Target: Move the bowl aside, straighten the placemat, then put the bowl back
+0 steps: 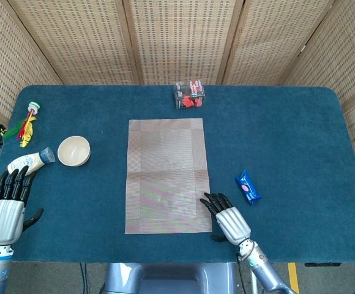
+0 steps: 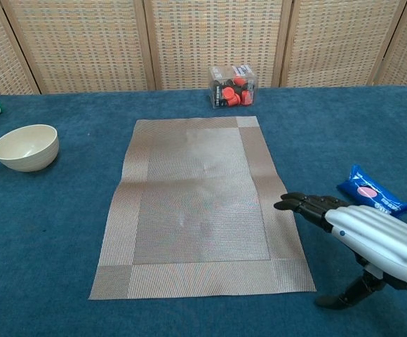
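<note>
placemat long axis runs front to back; both hands, left hand, right hand, empty, fingers spread

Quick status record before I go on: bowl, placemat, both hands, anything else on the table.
bowl: off the placemat, on the cloth to its left, upright
placemat: lying lengthwise, no bowl on it
right hand: open, fingertips at placemat's right edge
left hand: open, near table's left front
other: blue packet, clear box, tube

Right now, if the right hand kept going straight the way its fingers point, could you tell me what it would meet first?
Probably the placemat: the right hand points left toward its right border, fingertips about at the edge; height above it is unclear.
</note>
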You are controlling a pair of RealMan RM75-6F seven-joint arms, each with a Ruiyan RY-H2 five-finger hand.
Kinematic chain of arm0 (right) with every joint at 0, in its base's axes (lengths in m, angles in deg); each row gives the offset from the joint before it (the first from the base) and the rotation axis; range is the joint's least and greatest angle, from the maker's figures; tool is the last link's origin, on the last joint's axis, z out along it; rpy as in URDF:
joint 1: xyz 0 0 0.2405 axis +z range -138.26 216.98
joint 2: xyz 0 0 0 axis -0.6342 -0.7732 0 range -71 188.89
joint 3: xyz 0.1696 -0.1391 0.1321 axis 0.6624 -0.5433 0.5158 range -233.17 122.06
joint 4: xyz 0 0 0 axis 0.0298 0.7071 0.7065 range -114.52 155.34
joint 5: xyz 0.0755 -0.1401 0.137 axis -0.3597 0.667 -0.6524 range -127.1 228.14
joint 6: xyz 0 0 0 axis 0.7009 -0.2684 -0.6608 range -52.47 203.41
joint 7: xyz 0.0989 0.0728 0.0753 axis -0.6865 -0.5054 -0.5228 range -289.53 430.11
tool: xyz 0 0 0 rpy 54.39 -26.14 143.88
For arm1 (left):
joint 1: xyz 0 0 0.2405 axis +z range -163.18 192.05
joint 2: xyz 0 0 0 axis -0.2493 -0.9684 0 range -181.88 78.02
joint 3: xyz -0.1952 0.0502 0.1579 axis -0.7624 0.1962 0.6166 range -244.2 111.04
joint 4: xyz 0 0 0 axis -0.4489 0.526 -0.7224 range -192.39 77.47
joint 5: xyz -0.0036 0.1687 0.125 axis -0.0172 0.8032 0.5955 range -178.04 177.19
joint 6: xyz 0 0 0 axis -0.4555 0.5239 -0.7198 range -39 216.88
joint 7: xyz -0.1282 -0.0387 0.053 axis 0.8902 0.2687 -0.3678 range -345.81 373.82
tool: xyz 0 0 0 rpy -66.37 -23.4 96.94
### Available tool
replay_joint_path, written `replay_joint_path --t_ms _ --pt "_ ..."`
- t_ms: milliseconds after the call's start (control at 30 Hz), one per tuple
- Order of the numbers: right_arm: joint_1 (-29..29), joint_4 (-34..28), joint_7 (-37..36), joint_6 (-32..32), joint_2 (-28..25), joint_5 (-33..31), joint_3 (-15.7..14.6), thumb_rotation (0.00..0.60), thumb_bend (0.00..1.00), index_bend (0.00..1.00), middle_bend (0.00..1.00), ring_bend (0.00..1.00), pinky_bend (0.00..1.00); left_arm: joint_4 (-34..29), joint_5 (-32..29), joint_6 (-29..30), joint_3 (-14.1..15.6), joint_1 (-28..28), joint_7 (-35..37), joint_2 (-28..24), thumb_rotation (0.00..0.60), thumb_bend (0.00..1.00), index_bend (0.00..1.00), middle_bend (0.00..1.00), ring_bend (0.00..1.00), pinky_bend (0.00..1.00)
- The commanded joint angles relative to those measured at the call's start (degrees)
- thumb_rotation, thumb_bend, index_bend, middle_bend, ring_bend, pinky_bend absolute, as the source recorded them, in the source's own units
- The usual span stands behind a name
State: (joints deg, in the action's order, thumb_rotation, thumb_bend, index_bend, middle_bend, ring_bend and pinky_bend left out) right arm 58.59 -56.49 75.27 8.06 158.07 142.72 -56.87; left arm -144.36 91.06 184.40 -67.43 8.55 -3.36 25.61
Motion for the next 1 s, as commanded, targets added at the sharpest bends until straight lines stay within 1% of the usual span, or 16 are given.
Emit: replay_joint_path --t_ms 33,200,300,367,467,633,700,900,1000 --pt "0.18 0.19 -0.01 0.07 0.27 -0.09 -0.05 0.6 0.11 0.1 0.0 0.0 0.0 0.13 0.04 0.01 -0.24 0.1 0.12 0.07 0.6 0.18 0.04 0.0 0.0 0.0" --pt "0.45 1.15 -0.02 0.28 1.3 -0.65 0.06 0.6 0.11 0.1 0.0 0.0 0.0 0.39 -0.06 -0.2 -0.66 0.23 0.44 0.17 0.6 0.18 0.05 0.0 0.0 0.0" --pt "0.54 2.05 0.0 -0.01 2.32 -0.92 0.33 0.6 0.14 0.12 0.0 0.0 0.0 0.41 -0.32 -0.49 -0.88 0.34 0.42 0.19 0.6 0.18 0.05 0.0 0.0 0.0" --pt "0.53 2.85 -0.52 -1.14 3.25 -0.45 0.6 0.6 0.18 0.13 0.0 0.0 0.0 0.49 -0.54 -0.63 -1.09 0.37 0.57 0.22 0.6 0.18 0.05 0.0 0.0 0.0" --pt "0.47 4.5 -1.9 -3.08 4.85 0.52 0.79 0.6 0.27 0.15 0.0 0.0 0.0 0.6 -0.69 -0.88 -1.32 0.39 0.72 0.24 0.6 0.18 0.05 0.0 0.0 0.0" --pt "0.73 6.48 -3.25 -3.58 6.22 0.73 0.71 0.6 0.4 0.15 0.0 0.0 0.01 0.75 -0.78 -1.16 -1.6 0.44 0.98 0.25 0.6 0.18 0.05 0.0 0.0 0.0" --pt "0.8 6.82 -3.57 -3.61 6.42 0.73 0.63 0.6 0.45 0.15 0.0 0.0 0.01 0.8 -0.86 -1.24 -1.7 0.47 1.11 0.27 0.6 0.18 0.06 0.0 0.0 0.0" --pt "0.86 7.37 -4.66 -4.13 6.52 1.01 0.27 0.6 0.51 0.15 0.0 0.0 0.01 0.79 -0.72 -1.46 -1.76 0.52 1.24 0.28 0.6 0.18 0.06 0.0 0.0 0.0" --pt "0.77 7.47 -5.38 -4.3 6.39 0.92 0.11 0.6 0.6 0.15 0.0 0.0 0.02 0.82 -0.59 -1.58 -1.73 0.54 1.23 0.32 0.6 0.18 0.07 0.0 0.0 0.0"
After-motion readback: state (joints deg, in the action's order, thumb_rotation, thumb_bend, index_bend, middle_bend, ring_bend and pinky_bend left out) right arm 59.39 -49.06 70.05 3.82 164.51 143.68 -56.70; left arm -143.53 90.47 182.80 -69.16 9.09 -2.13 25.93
